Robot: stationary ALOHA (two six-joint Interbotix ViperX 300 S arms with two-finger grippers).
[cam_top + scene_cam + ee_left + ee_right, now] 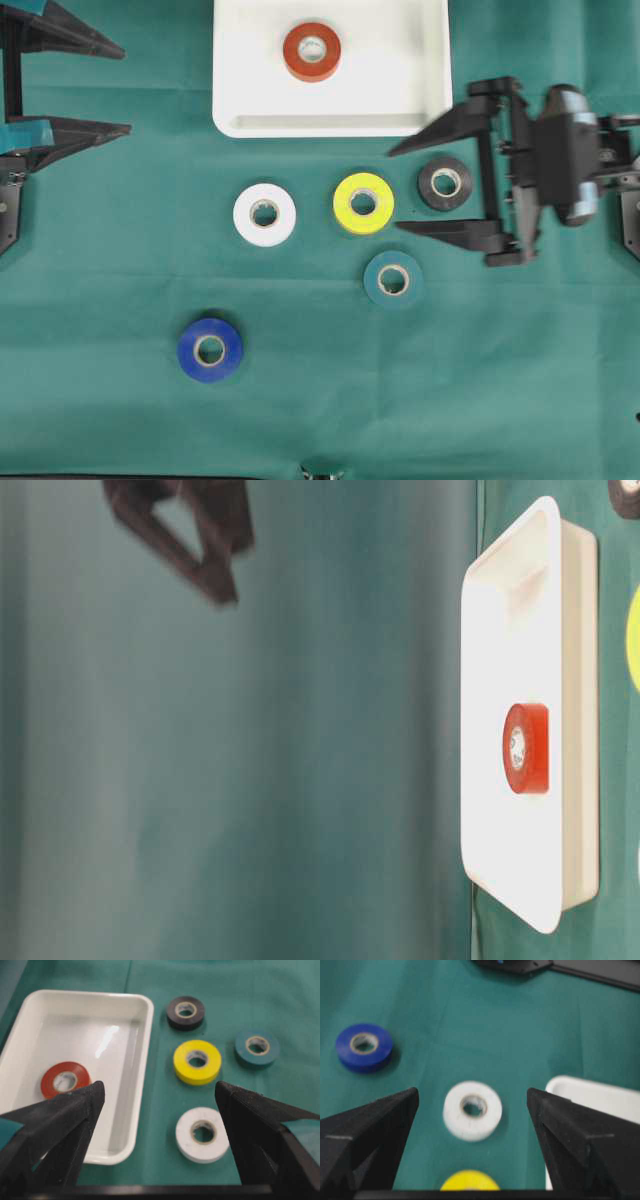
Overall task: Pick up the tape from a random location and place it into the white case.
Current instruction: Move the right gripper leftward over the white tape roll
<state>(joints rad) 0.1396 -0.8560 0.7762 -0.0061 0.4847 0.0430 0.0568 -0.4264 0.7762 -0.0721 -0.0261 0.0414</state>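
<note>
The left gripper [125, 88] waits at the left edge of the overhead view, jaws spread wide and holding nothing. Going rightward over the green cloth on the table [100, 250], the blue tape [210, 349] lies flat nearest the bottom, well apart from the rest. Next comes the white tape [264, 214], then the yellow tape [363, 203] just beside it, the teal tape [393, 278] below and to the right, and the black tape [445, 182] furthest right. Each is a glossy roll of plain colour around a pale cardboard core; any print inside the cores is too small to read.

The white case [400, 100] sits at the top centre, a shallow smooth tray with rounded corners and a raised rim. A red tape [312, 51] lies flat inside it, towards its upper middle.

The right gripper [400, 189] reaches in from the right, jaws wide apart and empty, with the black tape between its two fingers in the overhead view.
</note>
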